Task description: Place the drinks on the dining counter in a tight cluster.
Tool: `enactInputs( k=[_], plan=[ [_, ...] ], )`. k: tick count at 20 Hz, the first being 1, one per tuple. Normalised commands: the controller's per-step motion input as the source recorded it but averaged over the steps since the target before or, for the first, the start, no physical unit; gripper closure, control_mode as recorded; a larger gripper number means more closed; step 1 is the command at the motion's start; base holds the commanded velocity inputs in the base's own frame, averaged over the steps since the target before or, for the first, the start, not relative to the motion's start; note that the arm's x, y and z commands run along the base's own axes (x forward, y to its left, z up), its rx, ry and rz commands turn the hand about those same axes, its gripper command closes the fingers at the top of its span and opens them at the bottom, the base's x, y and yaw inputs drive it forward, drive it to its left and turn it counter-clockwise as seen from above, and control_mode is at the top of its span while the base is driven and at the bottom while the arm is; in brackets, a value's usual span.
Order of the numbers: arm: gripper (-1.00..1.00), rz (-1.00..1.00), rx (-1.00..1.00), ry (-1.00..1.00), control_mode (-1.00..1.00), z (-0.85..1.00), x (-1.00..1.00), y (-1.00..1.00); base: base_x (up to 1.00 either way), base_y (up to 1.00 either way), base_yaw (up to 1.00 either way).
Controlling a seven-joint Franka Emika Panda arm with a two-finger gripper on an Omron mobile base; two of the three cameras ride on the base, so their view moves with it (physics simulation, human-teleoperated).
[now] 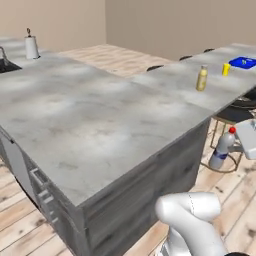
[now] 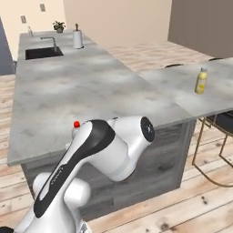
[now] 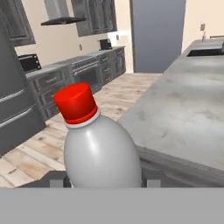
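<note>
My gripper (image 3: 105, 183) is shut on the slim silver-grey drink (image 3: 101, 154) with a red cap, which stands upright between the fingers (image 3: 56, 181). In the left base view this drink (image 1: 221, 149) hangs in the air off the cabinet island's right end, lower than the dining counter (image 1: 170, 80), with the gripper (image 1: 237, 142) at its right side. From the right base view the arm hides it except for the red cap (image 2: 76, 124). The wider yellow drink (image 1: 201, 78) (image 2: 200, 80) stands upright on the dining counter (image 2: 179, 78).
A big marbled island (image 1: 90, 115) over grey cabinets lies ahead, with a sink (image 2: 43, 53), paper towel roll (image 2: 78, 39) and potted plant (image 2: 58, 26) at its far end. A blue item (image 1: 242, 62) and small yellow item (image 1: 226, 69) sit on the dining counter. Stools (image 1: 231, 116) stand beneath it.
</note>
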Motion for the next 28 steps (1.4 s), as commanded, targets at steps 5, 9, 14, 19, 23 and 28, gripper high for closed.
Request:
enactInputs(
  k=[5, 9, 14, 19, 23, 28],
  plan=[
    [1.00, 0.00, 0.00, 0.00, 1.00, 0.00, 0.00, 0.00, 0.23, -1.00, 0.44],
    [1.00, 0.00, 0.00, 0.00, 1.00, 0.00, 0.00, 0.00, 0.24, -1.00, 0.41],
    [1.00, 0.00, 0.00, 0.00, 1.00, 0.00, 0.00, 0.00, 0.01, -1.00, 0.21],
    [1.00, 0.00, 0.00, 0.00, 1.00, 0.00, 0.00, 0.00, 0.00, -1.00, 0.00],
    [1.00, 0.00, 0.00, 0.00, 1.00, 0.00, 0.00, 0.00, 0.00, -1.00, 0.00],
    [1.00, 0.00, 0.00, 0.00, 1.00, 0.00, 0.00, 0.00, 0.01, -0.85, 0.00]
  ],
)
